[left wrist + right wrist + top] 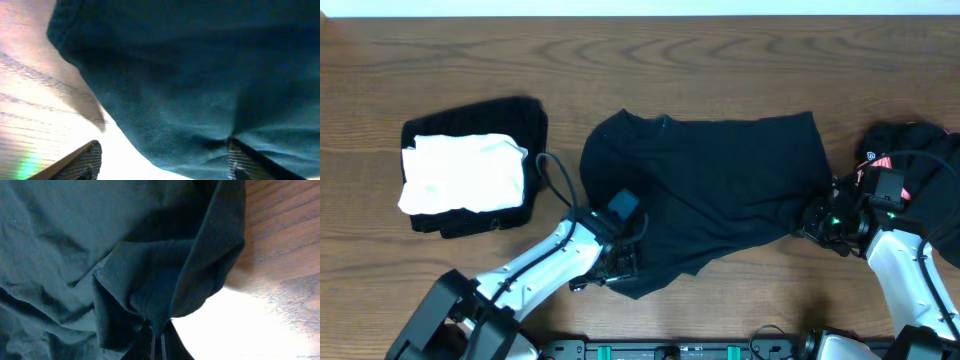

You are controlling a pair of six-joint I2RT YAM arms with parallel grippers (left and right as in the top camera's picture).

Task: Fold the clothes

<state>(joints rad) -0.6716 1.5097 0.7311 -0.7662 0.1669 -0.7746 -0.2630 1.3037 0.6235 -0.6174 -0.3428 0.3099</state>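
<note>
A black T-shirt [710, 185] lies spread and rumpled in the middle of the table. My left gripper [618, 262] sits at its lower left corner. In the left wrist view its fingers [89, 159] stand wide apart, open, and the shirt's edge [200, 100] lies loosely across the gap and against the right finger. My right gripper [815, 217] is at the shirt's right edge. In the right wrist view this gripper [157, 345] is shut, pinching a bunched fold of the black shirt [150, 295].
At the left a folded white garment [460, 172] lies on a folded black one [525, 120]. A heap of dark clothes [920, 150] with a bit of pink [873, 158] sits at the right edge, behind my right arm.
</note>
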